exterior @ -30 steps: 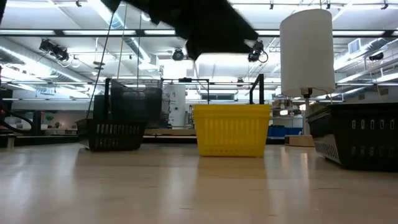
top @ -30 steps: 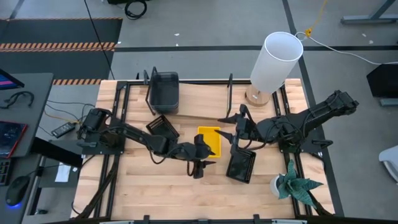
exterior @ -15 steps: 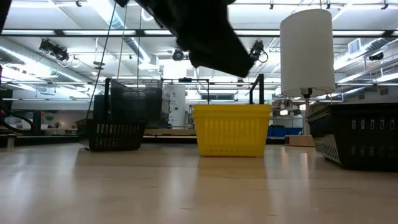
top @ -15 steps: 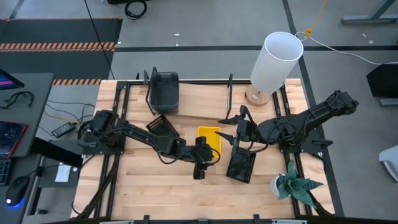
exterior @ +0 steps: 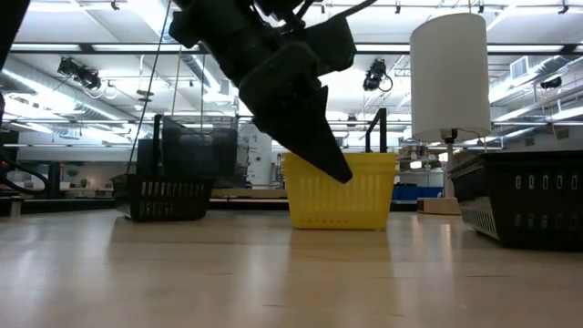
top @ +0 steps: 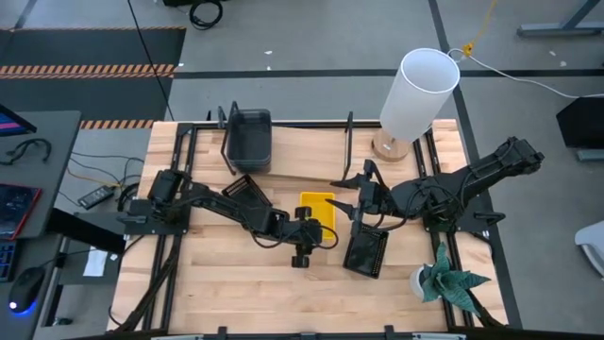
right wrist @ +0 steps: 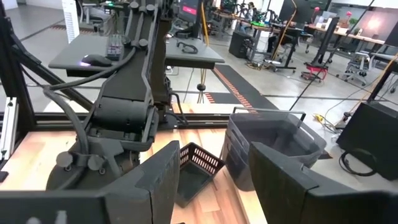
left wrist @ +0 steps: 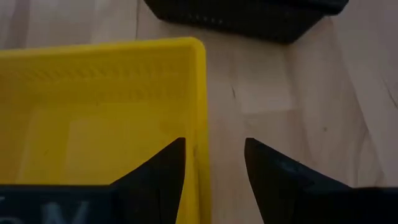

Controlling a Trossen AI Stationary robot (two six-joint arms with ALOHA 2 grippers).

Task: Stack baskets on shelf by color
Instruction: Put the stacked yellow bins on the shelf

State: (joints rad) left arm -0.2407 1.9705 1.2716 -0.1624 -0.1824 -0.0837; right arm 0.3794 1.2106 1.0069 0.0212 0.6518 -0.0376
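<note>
Count: 4 baskets. 1 yellow basket (top: 319,212), 2 black: left black basket (top: 246,192), right black basket (top: 365,251), 1 grey basket (top: 249,138). 1 shelf (top: 302,151), 2 arms, 1 lamp (top: 415,94), 1 plant (top: 450,281).

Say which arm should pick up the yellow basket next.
Left. The left gripper is open with its fingers straddling the yellow basket rim, while the right gripper waits beside the basket, aimed toward the shelf.
</note>
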